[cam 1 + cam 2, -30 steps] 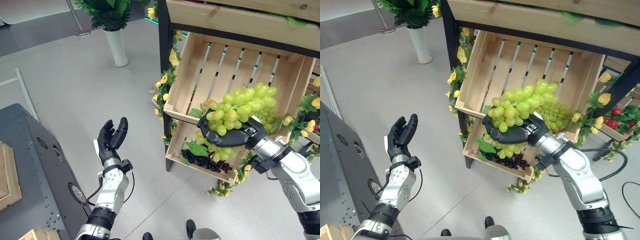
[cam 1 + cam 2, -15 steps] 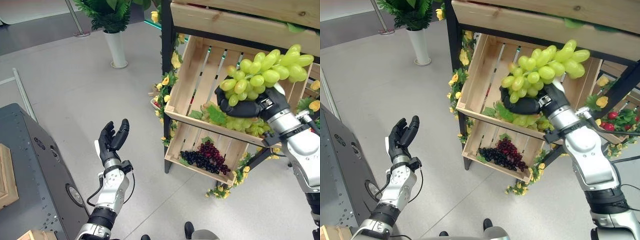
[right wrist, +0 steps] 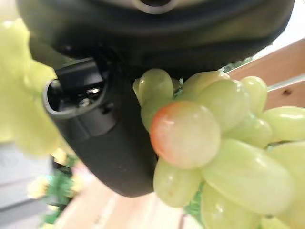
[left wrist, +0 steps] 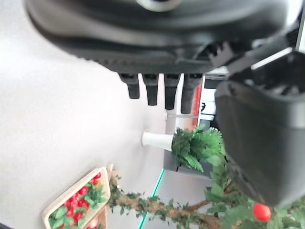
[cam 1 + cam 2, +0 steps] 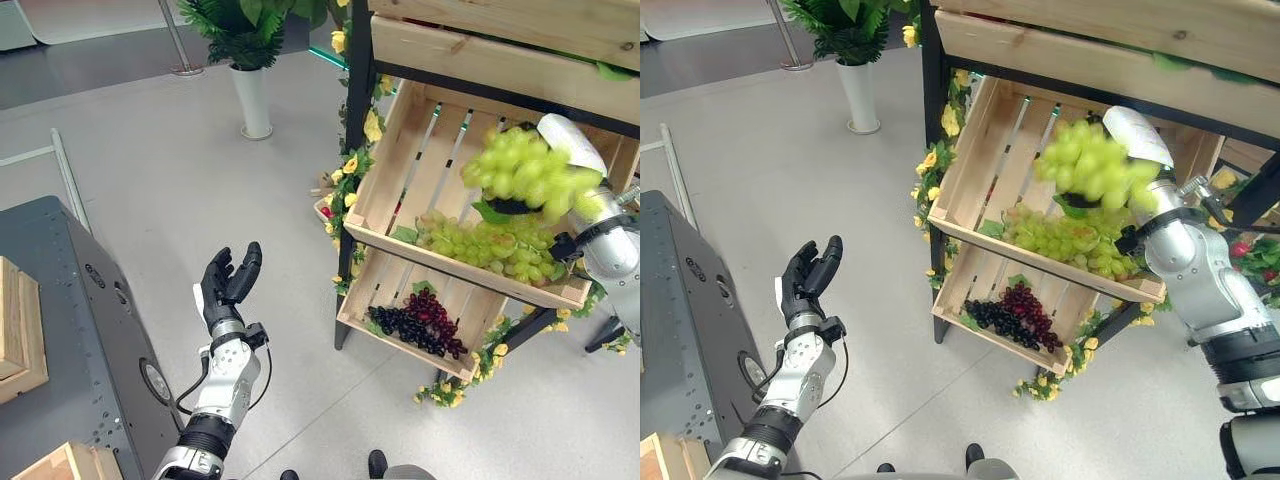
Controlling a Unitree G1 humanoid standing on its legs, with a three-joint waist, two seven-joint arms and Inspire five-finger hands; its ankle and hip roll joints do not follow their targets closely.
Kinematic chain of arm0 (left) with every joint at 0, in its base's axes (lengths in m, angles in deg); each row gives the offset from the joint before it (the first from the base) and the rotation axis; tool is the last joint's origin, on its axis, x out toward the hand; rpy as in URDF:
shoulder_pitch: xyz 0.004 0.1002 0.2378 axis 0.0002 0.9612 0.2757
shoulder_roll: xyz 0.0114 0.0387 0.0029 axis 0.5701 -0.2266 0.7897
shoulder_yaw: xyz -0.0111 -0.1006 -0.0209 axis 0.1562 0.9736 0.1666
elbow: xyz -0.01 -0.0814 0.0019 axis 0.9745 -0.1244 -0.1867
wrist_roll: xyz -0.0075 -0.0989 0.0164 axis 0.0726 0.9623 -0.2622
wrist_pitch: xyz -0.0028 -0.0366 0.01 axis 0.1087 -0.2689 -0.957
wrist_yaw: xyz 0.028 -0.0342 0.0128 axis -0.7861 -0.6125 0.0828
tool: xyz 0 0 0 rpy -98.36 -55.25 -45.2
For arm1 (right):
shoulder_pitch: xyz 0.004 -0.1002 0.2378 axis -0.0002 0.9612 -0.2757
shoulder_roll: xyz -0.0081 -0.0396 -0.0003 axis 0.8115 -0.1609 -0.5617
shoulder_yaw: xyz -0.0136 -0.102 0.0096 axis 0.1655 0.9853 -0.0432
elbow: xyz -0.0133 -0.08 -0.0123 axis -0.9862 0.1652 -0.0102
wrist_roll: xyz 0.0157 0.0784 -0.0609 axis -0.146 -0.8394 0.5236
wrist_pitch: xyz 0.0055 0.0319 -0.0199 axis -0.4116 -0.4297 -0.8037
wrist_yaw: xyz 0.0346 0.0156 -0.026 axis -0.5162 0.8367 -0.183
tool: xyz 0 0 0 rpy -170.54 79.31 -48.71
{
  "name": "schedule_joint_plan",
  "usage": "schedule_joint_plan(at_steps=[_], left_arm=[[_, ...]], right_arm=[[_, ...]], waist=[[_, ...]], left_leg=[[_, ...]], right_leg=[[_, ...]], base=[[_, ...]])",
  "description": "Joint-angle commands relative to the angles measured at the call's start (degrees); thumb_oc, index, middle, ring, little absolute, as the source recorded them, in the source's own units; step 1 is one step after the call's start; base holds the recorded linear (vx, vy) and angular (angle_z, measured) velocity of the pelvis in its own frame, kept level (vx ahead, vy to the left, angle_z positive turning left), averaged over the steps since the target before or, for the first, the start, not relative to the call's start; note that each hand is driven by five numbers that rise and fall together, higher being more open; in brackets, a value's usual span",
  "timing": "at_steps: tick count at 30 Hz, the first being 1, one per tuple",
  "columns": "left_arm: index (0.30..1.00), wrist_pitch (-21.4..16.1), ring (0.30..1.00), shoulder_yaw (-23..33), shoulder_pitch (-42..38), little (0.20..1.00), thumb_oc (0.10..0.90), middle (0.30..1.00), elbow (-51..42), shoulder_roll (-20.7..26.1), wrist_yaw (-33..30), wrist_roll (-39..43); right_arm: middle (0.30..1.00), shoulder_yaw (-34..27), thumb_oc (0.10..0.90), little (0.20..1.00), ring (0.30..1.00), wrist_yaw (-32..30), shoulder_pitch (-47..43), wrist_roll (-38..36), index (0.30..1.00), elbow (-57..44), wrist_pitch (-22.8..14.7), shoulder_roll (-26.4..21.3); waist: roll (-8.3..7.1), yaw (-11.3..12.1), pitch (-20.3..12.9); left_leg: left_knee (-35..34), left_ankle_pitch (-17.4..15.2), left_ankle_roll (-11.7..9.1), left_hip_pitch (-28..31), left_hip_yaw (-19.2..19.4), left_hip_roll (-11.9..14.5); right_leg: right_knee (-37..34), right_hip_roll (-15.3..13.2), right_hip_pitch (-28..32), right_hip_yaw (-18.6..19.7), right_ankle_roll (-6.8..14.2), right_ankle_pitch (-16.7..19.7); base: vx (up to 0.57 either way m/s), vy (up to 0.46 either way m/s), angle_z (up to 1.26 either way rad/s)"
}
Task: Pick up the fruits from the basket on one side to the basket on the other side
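My right hand (image 5: 511,207) is shut on a bunch of green grapes (image 5: 525,175) and holds it up in front of the tilted middle wooden crate (image 5: 400,160). The bunch hides most of the hand. In the right wrist view the grapes (image 3: 214,143) press against the thumb (image 3: 95,129). A second green bunch (image 5: 490,245) lies in that crate. Dark purple and red grapes (image 5: 415,318) lie in the lower crate (image 5: 355,310). My left hand (image 5: 228,285) stands upright and open over the floor, with its fingers (image 4: 157,88) straight and nothing in it.
A black shelf post (image 5: 355,130) with yellow flowers (image 5: 352,165) edges the crates, with another crate (image 5: 500,40) above. A potted plant (image 5: 252,100) stands behind. A grey cabinet (image 5: 70,330) bearing a wooden box (image 5: 15,330) is at my left. Red fruit (image 5: 1250,250) sits at the far right.
My right hand has moved the green bunch at much the same height before the middle crate. The camera has shifted a little. The left hand has stayed put.
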Motion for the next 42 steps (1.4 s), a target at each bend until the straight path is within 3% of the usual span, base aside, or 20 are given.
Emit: schedule_joint_plan(at_steps=[1,6,10,19,25,26,42], left_arm=[[0.900,-3.4,0.900,-3.7,-7.6,0.900,0.800,0.900,-0.1,2.5,0.2,-2.8],[0.900,-2.5,0.900,-3.6,-8.3,0.900,0.800,0.900,-0.6,3.1,0.3,-1.9],[0.900,-1.3,0.900,-3.9,-9.5,0.900,0.800,0.900,-1.2,3.5,0.6,-1.3],[0.900,-0.4,0.900,-4.6,-10.8,0.900,0.800,0.900,-1.1,3.5,1.4,0.3],[0.900,-0.8,0.900,-5.0,-10.9,0.900,0.800,0.900,-0.3,2.8,1.8,0.2],[0.900,-0.9,0.900,-5.1,-10.7,0.900,0.800,0.900,-0.4,2.9,1.9,0.3],[0.900,-1.7,0.900,-5.3,-9.4,0.900,0.800,0.900,-0.9,2.6,2.4,0.1]], right_arm=[[0.300,2.4,0.400,0.300,0.300,0.1,-16.1,5.5,0.300,7.5,1.6,-6.0],[0.300,8.4,0.400,0.300,0.300,2.3,-20.0,5.8,0.300,14.2,1.1,-6.1],[0.300,12.0,0.400,0.300,0.300,2.9,-21.6,2.0,0.300,23.1,3.6,-4.0],[0.300,7.7,0.400,0.300,0.300,5.4,-23.2,-12.2,0.300,36.1,13.0,1.6],[0.312,8.7,0.408,0.312,0.312,6.1,-25.1,-12.3,0.312,39.6,10.4,3.4],[0.900,8.7,0.800,0.900,0.900,4.7,-24.9,-12.0,0.900,38.9,10.0,3.4],[0.900,6.9,0.800,0.900,0.900,-1.3,-22.6,-11.5,0.900,26.9,8.8,2.4]], waist=[[-2.64,3.7,-7.0],[-2.72,4.3,-6.9],[-2.72,5.0,-6.4],[-1.90,5.8,-6.0],[-1.70,6.2,-5.8],[-1.65,6.1,-5.7],[-1.47,5.0,-5.6]], left_leg=[[0.5,-5.8,0.3,0.7,-4.0,-3.2],[0.5,-5.7,0.2,0.6,-4.1,-3.1],[0.5,-5.7,0.2,0.8,-4.4,-3.1],[0.5,-5.7,0.1,1.0,-4.6,-3.1],[0.5,-5.6,0.0,1.2,-4.7,-3.0],[0.5,-5.6,0.1,1.2,-4.7,-3.0],[0.5,-6.0,0.3,1.4,-4.0,-3.0]], right_leg=[[0.5,1.5,1.6,-2.2,-0.4,-0.3],[0.5,1.4,1.6,-2.8,-0.4,-0.2],[0.6,1.2,1.9,-3.3,-0.5,-0.2],[0.6,1.2,2.2,-3.5,-0.8,-0.2],[0.6,1.2,2.5,-3.5,-1.1,-0.3],[0.6,1.2,2.5,-3.5,-1.1,-0.3],[0.8,1.2,2.1,-2.6,-1.1,-0.5]], base=[[0.00,-0.013,0.04],[0.00,-0.006,0.06],[-0.01,-0.007,0.05],[0.00,0.000,0.02],[0.00,0.000,0.00],[0.00,0.000,0.00],[0.00,0.000,0.00]])
